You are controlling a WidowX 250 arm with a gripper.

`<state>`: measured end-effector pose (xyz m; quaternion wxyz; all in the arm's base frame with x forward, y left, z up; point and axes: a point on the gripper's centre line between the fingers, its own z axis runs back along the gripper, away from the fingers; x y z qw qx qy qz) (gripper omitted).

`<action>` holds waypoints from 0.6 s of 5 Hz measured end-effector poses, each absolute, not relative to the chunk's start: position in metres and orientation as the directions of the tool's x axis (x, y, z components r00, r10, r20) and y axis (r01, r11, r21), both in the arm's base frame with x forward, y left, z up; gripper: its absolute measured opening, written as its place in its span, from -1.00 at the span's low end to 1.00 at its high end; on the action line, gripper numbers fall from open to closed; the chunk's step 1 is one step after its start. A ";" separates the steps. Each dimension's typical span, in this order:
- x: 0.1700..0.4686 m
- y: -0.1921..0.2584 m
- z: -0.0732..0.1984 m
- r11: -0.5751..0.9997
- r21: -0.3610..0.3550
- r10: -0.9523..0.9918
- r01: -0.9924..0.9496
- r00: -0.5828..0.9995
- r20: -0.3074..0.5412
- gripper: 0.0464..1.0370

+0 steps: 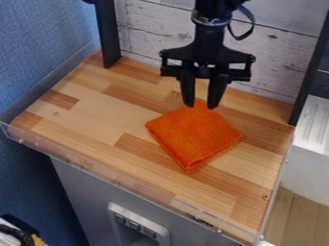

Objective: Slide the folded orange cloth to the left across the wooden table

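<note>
Black arm point(210, 42), silvery ring point(207, 20), looped black cable point(252, 22); black pincer point(201, 107), slotted side brackets point(172, 71), tapering fingers point(217, 90).

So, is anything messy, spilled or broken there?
No, nothing really stands out. The orange cloth is folded and just sits at an angle on the wooden surface. The black gripper has its jaws open by the cloth's far corner.

Rough orange cloth point(195, 137), smooth wood tabletop point(96, 117)

The top edge cuts off the robot arm point(209, 9); the hand's point(201, 106) tips hide part of the orange cloth's point(196, 137) far corner. Marks on the button panel point(143, 222), cropped below, are too small to read.
</note>
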<state>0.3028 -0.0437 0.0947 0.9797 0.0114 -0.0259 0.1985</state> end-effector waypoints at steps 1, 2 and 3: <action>0.302 -0.046 0.081 0.913 0.024 0.408 -0.408 0.913 0.018 -0.79; 0.303 -0.047 0.066 0.919 0.036 0.393 -0.392 0.919 -0.021 -0.96; 0.309 -0.038 0.051 0.915 0.024 0.404 -0.403 0.914 -0.029 -0.97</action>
